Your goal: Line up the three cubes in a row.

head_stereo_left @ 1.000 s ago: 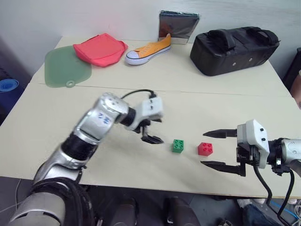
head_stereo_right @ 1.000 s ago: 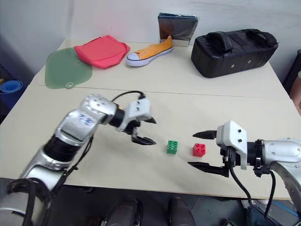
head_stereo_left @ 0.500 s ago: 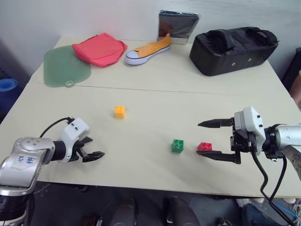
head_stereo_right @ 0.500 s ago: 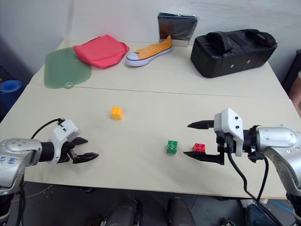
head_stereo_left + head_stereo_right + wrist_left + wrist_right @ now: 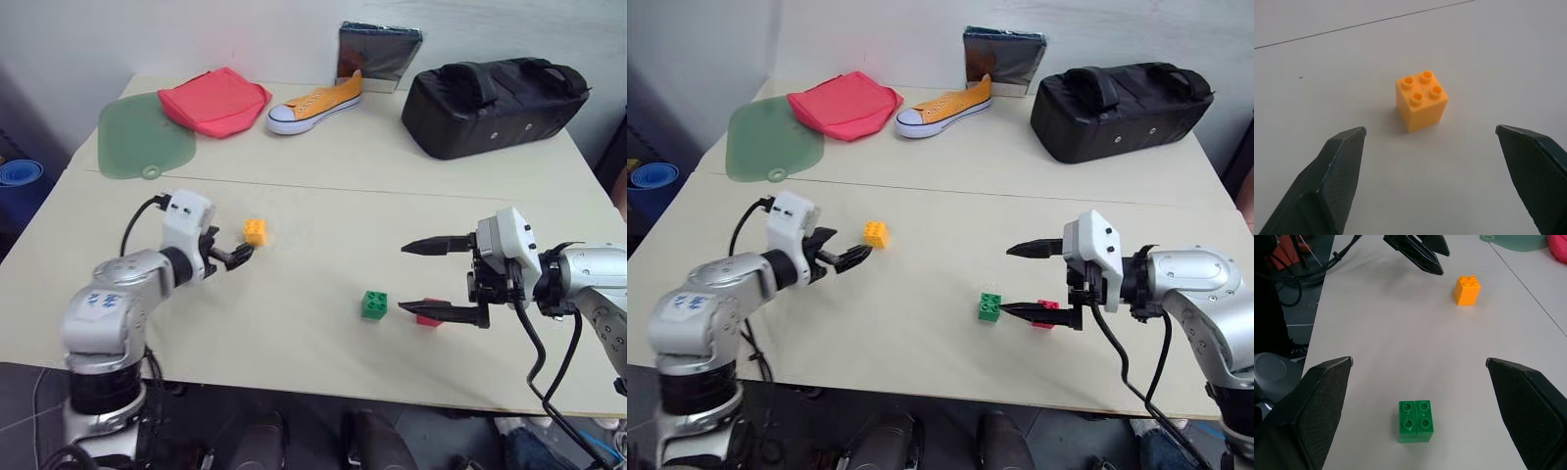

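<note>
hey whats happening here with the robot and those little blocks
The robot is lining up three toy cubes on a table. Its left end effector is open and pointed at the yellow-orange cube, close to it but not gripping it. The right end effector is open too, near the green cube and red cube, which sit side by side. The yellow-orange one lies apart from that pair, so the row isn't formed yet.

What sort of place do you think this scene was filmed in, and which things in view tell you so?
Probably an indoor lab or test room, set up for practice: a plain table against a bare wall, holding unrelated props such as an orange shoe, a black bag and toy cubes, like the yellow-orange one.
</note>
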Robot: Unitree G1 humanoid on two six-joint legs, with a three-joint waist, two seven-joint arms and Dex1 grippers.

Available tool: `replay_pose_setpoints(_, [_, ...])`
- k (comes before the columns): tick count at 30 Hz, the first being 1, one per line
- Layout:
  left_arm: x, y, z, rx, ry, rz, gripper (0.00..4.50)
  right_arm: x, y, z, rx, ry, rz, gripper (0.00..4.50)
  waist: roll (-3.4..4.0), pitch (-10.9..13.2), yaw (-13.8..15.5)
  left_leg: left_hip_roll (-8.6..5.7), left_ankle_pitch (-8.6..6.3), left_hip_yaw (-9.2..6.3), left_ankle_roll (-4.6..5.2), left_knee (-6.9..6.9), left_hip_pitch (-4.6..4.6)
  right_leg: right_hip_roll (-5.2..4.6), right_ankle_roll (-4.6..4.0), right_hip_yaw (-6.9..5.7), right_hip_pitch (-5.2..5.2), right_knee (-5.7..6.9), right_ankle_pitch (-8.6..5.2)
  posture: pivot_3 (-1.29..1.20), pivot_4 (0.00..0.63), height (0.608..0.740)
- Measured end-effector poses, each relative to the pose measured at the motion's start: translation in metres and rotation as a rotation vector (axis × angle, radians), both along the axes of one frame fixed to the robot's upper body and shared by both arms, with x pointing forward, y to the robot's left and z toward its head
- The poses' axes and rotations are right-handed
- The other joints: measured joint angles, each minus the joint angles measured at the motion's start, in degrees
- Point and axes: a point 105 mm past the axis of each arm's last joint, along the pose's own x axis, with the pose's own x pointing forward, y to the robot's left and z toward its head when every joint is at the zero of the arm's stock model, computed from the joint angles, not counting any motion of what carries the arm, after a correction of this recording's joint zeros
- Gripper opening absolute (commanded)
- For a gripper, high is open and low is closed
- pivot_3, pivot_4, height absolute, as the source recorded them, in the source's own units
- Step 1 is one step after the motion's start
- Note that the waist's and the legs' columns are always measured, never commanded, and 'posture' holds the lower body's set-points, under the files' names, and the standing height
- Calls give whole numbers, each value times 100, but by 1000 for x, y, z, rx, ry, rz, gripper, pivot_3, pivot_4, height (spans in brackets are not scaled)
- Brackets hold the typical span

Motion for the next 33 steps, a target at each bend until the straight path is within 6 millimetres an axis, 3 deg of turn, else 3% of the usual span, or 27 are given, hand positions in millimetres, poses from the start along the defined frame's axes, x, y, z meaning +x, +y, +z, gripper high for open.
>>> replay_pose_setpoints(6, [27,-14,-4,26,15,81,4476,1,2,1,15,4,-7,4500,0,0,12,0,3,0,-6,0,-2,2,0,0,-3,2,0,0,150,740])
replay_pose_setpoints(12, [39,-35,-8,-10,27,60,4476,1,6,4,35,-5,-5,4500,-1,0,12,0,6,0,-10,1,-2,3,0,-2,-4,2,0,0,150,740])
replay_pose_setpoints(16, [45,-37,-14,-5,48,78,4476,-1,9,5,38,-3,2,4500,-1,0,11,0,7,0,-12,1,-1,3,0,-1,-4,2,0,0,150,740])
replay_pose_setpoints(21, [51,-34,-18,-16,65,107,3380,-1,10,7,45,-3,-1,4500,-1,0,14,0,7,0,-12,1,-2,3,0,-2,-4,1,0,0,150,740])
replay_pose_setpoints(27, [51,-36,-18,-40,76,107,1575,0,10,8,54,6,-8,4500,-1,0,17,0,7,0,-12,1,-2,2,0,-2,-4,1,0,0,150,740])
replay_pose_setpoints(33, [50,-29,-17,-36,87,81,1509,-2,11,8,58,7,-2,4500,-1,0,5,0,7,0,-14,1,-1,3,0,-2,-5,0,0,0,150,740])
